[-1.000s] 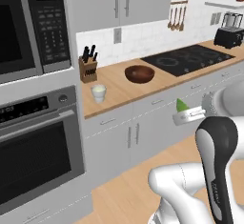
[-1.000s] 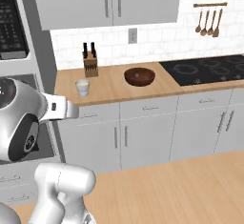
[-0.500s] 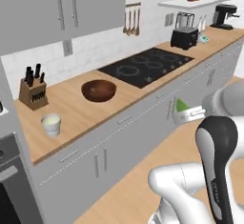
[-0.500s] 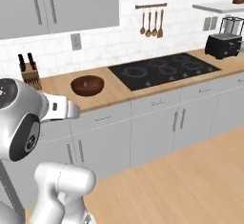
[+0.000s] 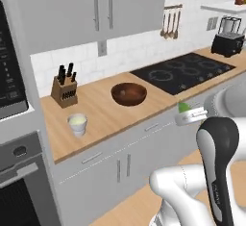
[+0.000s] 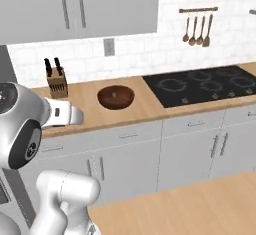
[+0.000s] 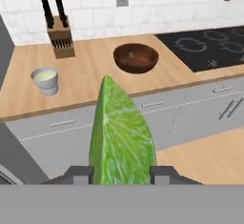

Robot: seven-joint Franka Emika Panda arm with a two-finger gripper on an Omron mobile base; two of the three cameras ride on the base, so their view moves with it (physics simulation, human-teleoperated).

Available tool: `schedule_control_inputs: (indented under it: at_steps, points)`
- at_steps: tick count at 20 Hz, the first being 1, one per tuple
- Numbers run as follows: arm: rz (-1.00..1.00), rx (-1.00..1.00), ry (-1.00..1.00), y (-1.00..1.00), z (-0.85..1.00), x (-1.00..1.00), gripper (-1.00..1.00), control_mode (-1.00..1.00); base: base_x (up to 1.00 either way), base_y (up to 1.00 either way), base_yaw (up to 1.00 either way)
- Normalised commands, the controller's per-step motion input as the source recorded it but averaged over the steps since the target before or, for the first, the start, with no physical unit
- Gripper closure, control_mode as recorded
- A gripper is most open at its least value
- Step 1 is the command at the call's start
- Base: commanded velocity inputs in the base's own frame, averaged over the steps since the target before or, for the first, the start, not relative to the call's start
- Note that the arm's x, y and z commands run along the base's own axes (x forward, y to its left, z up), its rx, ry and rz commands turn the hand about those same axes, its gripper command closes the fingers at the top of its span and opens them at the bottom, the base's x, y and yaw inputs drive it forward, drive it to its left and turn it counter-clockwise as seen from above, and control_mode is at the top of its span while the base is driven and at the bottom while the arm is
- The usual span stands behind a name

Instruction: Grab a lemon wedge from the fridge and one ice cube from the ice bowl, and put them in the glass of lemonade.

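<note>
1. The lemon wedge (image 7: 121, 137) is clamped between the narrowly spread fingertips of the gripper (image 7: 121, 174), at the lower centre of the hand view.
2. In the left base view the gripper (image 5: 190, 117) is seen at right of centre, the green wedge tip above it.
3. The glass of lemonade (image 5: 77, 124) is seen on the table (image 5: 103, 114), left of centre.
4. The ice bowl (image 5: 129, 94) is placed right of the glass, well apart, near the cooktop.
</note>
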Motion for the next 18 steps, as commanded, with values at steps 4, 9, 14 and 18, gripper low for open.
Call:
schedule_control_inputs:
  at_steps: [4, 9, 14, 18]
  points:
    - [0.0, 0.0, 0.0, 0.0, 0.0, 0.0, 1.0, 1.0, 0.83, -0.01, 0.51]
    - [0.0, 0.0, 0.0, 0.0, 0.0, 0.0, 1.0, 1.0, 1.0, -0.01, 0.47]
    - [0.0, 0.0, 0.0, 0.0, 0.0, 0.0, 1.0, 1.0, 0.99, 0.0, 0.5]
    - [0.0, 0.0, 0.0, 0.0, 0.0, 0.0, 1.0, 1.0, 0.83, -0.06, 0.53]
